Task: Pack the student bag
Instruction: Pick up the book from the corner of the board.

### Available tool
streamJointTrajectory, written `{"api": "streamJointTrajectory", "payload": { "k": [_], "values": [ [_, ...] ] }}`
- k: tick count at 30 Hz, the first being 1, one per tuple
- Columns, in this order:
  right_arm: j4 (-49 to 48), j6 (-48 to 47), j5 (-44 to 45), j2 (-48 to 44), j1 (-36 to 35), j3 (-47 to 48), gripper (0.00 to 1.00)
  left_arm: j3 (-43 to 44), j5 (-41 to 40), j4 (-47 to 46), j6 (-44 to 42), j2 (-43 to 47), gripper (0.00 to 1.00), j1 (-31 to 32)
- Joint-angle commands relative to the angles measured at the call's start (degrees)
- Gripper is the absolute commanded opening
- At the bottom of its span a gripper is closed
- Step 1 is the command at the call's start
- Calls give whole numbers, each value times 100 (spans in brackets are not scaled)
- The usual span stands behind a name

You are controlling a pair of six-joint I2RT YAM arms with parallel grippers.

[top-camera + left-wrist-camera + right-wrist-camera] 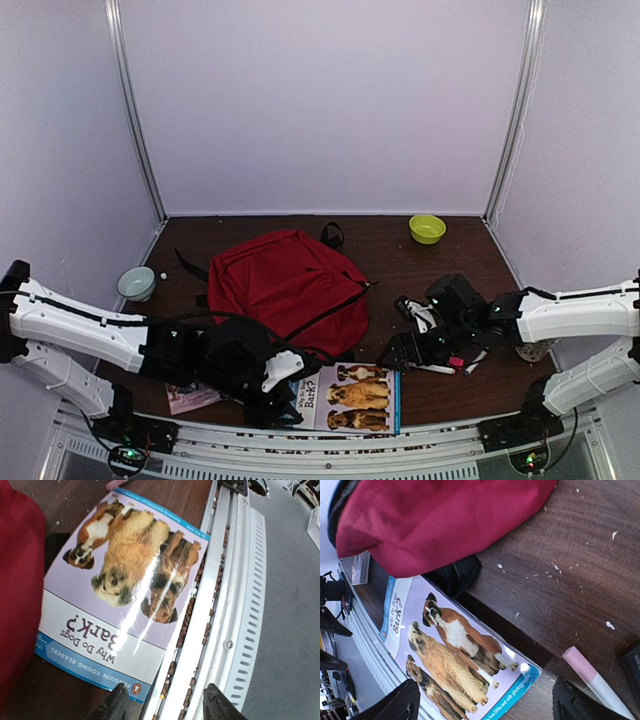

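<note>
- The left pincer (167,707) has its fingers spread apart with nothing between them. It hangs low over the near left corner of the book (120,590), one fingertip above the cover and the other above the metal rail (235,605) at the table's near edge.
- The right pincer (487,705) is also spread and empty. It points at the right end of the same book from just beyond it.
- The book, "Why Do Dogs Bark?", lies flat and cover up, with its near edge along the rail.
- A pink-capped pen (592,675) lies on the table (400,260) just right of the book, near the right pincer.
- The student bag (285,280) lies flat in the middle of the table, just beyond the book, with a black strap (457,575) trailing from its near side.
- Whether the bag's zipper is open cannot be told from these views.
- A pink flat item (190,398) lies at the near left, partly under the left arm.
- The step in hand looks like picking up the book, and nothing seems packed yet.
- The next move likely calls for a fingertip under the thin near edge by the rail, as a flat glossy cover gives little hold from above.
- One arm would then have to hold the bag's mouth open while the other slides the book in.
</note>
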State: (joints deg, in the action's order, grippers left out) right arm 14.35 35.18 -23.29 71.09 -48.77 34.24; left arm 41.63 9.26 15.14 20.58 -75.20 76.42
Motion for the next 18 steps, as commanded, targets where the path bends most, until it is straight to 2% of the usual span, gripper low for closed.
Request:
{"api": "streamJointTrajectory", "payload": {
  "k": [1, 3, 6, 9, 11, 18],
  "values": [
    [-177, 393, 19, 271, -151, 33, 92, 102, -400, -76, 350, -334, 50, 92],
    [-221, 699, 97, 228, -279, -142, 92, 64, -824, -14, 558, -410, 50, 84],
    [-460, 1176, 261, -1, -508, -531, 93, -17, -887, -220, 767, -549, 54, 67],
    [-950, 1627, 312, -188, -612, -948, 93, -16, -950, -357, 1019, -740, 71, 42],
    [-1394, 1933, 320, -168, -621, -1184, 93, -72, -962, -452, 1269, -799, 77, -70],
    [-2502, 2592, 459, 89, -664, -1570, 93, -462, -664, -983, 1910, -774, 76, -410]
  ]
}}
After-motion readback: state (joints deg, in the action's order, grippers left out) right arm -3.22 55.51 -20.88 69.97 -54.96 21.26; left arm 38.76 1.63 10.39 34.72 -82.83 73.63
